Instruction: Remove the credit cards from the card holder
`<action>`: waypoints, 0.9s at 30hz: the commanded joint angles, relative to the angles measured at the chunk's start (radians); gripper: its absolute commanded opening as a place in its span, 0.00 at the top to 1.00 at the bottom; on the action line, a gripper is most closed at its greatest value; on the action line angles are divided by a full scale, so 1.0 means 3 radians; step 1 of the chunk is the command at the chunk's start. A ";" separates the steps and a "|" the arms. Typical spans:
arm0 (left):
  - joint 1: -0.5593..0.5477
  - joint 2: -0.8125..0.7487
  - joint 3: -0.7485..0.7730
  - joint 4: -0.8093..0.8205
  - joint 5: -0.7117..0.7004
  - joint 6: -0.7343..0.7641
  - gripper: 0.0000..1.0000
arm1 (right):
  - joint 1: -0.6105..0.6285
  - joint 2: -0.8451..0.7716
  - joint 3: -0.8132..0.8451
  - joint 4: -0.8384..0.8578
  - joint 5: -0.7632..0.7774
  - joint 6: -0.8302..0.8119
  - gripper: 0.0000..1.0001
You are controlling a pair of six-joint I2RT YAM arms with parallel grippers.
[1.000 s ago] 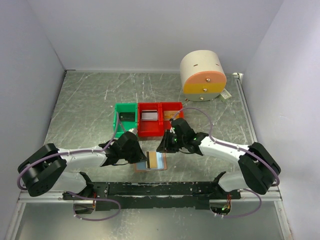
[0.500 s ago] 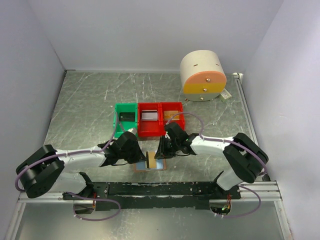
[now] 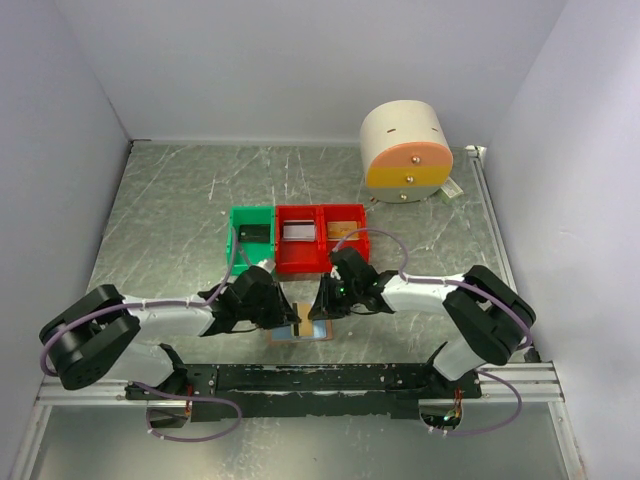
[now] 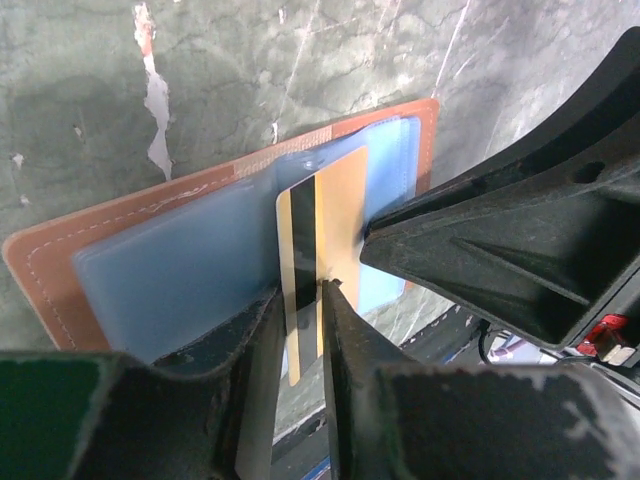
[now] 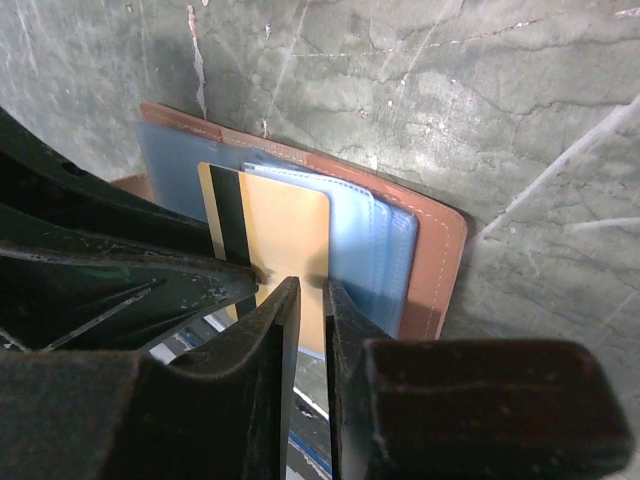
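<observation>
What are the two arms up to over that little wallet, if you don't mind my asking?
Both arms meet over the open card holder, which lies flat near the front edge of the table. A gold card with a black stripe rests on its blue lining. The left gripper and the right gripper each have their fingertips at that card, from opposite sides. Whether either one actually grips it is unclear.
</observation>
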 commanded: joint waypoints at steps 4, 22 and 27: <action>0.0011 0.0106 -0.0195 0.0549 0.0213 -0.0203 0.80 | 0.0022 0.0116 -0.0121 -0.0063 0.0036 -0.0005 0.84; 0.0018 -0.1099 0.0149 -0.1325 -0.0762 0.0119 0.93 | 0.0015 -0.0146 0.0172 -0.0383 0.0316 -0.0242 0.83; 0.0014 -0.1332 0.0245 -0.1534 -0.0870 0.0172 0.93 | 0.0017 -0.0430 0.0246 -0.0342 0.0363 -0.0263 0.79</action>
